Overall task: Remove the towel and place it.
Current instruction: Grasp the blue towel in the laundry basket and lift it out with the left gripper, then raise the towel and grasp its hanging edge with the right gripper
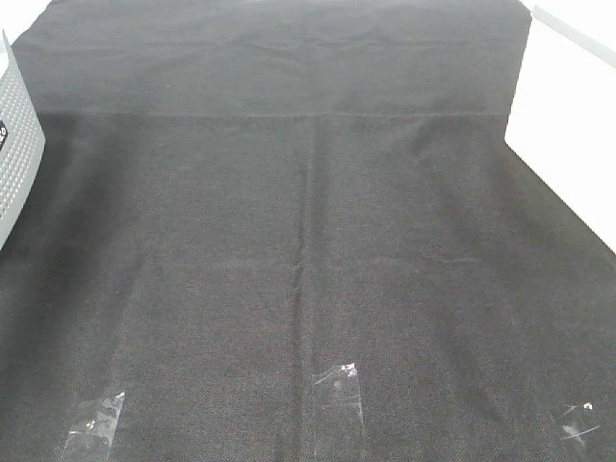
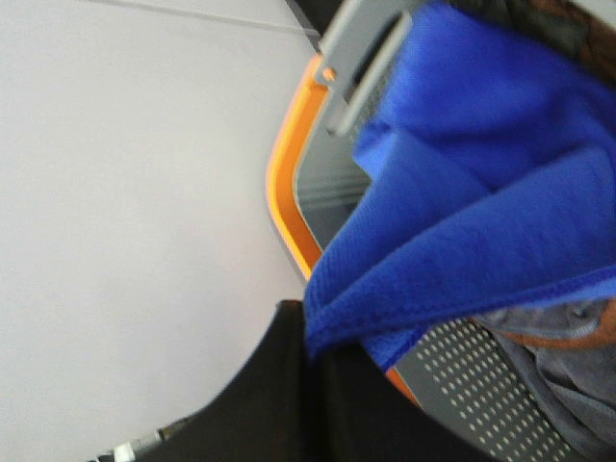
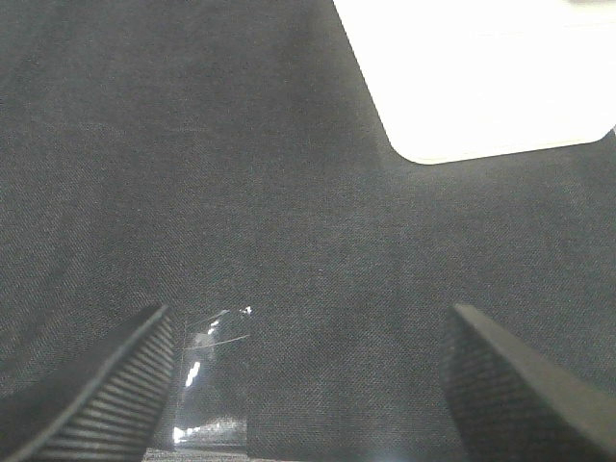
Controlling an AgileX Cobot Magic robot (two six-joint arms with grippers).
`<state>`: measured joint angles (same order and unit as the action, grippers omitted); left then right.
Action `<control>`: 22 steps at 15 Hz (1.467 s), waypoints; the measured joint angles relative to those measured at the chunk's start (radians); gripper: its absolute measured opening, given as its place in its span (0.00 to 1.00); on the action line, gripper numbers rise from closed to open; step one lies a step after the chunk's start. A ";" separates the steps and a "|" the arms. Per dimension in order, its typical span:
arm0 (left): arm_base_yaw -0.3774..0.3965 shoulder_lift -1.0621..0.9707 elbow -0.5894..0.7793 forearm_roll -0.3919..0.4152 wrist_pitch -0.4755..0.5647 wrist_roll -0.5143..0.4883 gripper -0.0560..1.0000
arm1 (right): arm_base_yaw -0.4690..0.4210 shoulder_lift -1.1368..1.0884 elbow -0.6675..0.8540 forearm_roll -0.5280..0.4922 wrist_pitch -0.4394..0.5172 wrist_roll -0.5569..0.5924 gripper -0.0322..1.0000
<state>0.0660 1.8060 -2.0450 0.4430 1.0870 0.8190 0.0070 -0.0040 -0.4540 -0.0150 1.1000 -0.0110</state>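
I read the right gripper (image 3: 308,322) as released, fingers wide apart above the black-clothed surface (image 1: 308,241). In the left wrist view the towel (image 2: 481,212) hangs from the left gripper over the orange-rimmed grey basket (image 2: 285,183). Left gripper state: closed on the towel.

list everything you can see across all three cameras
towel: one, bright blue, held up over the basket by the left gripper
basket: one, grey perforated with orange rim, left edge of the table
other cloth: count unclear, grey and brown, under the towel
table cloth: one, black, covering the table
tape patches: three, clear, along the near edge of the cloth
white slab: one, white, right edge
right gripper: one, black, open above the cloth
left gripper: closed on the towel
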 joint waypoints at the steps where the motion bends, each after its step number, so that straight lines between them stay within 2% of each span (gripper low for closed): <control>1: -0.022 -0.020 -0.014 0.001 -0.008 -0.003 0.05 | 0.000 0.000 0.000 0.000 0.000 0.000 0.75; 5: -0.135 -0.088 -0.064 0.007 -0.048 -0.004 0.05 | 0.000 0.000 0.000 0.000 0.000 0.000 0.75; 10: -0.361 -0.180 -0.070 0.012 -0.087 -0.004 0.05 | 0.000 0.000 0.000 0.000 0.000 0.000 0.75; 15: -0.596 -0.196 -0.072 0.006 0.057 0.055 0.05 | 0.000 0.000 0.000 0.015 0.000 -0.001 0.75; 18: -0.711 -0.196 -0.072 -0.001 0.096 0.103 0.05 | 0.000 0.085 -0.007 0.103 -0.011 -0.076 0.75; 19: -0.736 -0.196 -0.072 -0.001 0.102 0.109 0.05 | 0.000 0.126 -0.017 0.157 -0.047 -0.131 0.75; 22: -0.787 -0.196 -0.072 0.000 0.116 0.110 0.05 | 0.000 0.257 -0.023 0.358 -0.266 -0.316 0.75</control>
<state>-0.7210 1.6100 -2.1170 0.4430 1.2030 0.9290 0.0070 0.2530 -0.4770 0.3430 0.8340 -0.3270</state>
